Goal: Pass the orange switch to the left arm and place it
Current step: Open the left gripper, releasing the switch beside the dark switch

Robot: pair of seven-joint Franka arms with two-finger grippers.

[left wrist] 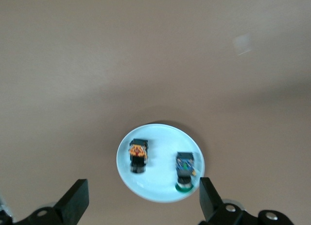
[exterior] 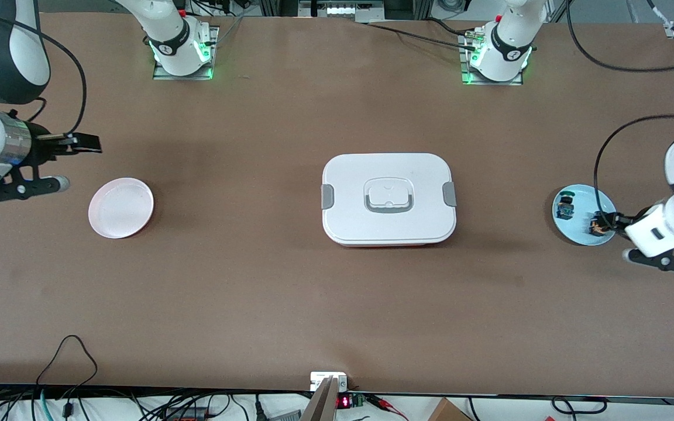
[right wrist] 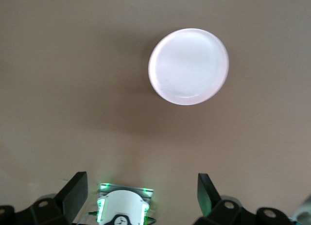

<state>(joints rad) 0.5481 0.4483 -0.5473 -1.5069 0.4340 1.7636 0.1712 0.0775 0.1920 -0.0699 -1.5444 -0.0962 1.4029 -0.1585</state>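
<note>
The orange switch [exterior: 596, 226] [left wrist: 138, 156] lies on its side on a light blue plate [exterior: 584, 193] [left wrist: 160, 159] at the left arm's end of the table. My left gripper [exterior: 613, 222] [left wrist: 142, 200] hangs over that plate's edge, open, with nothing between its fingers. The box [exterior: 388, 199], white and lidded, stands in the middle of the table. My right gripper [exterior: 88, 143] [right wrist: 141, 196] hovers open and empty at the right arm's end, over bare table beside a pink plate [exterior: 120, 207] [right wrist: 188, 66].
A second small switch with a blue-green cap [exterior: 564, 207] [left wrist: 185, 169] shares the blue plate. The pink plate holds nothing. The arms' bases [exterior: 182, 49] [exterior: 498, 55] stand along the table's edge farthest from the front camera. Cables and electronics line the nearest edge.
</note>
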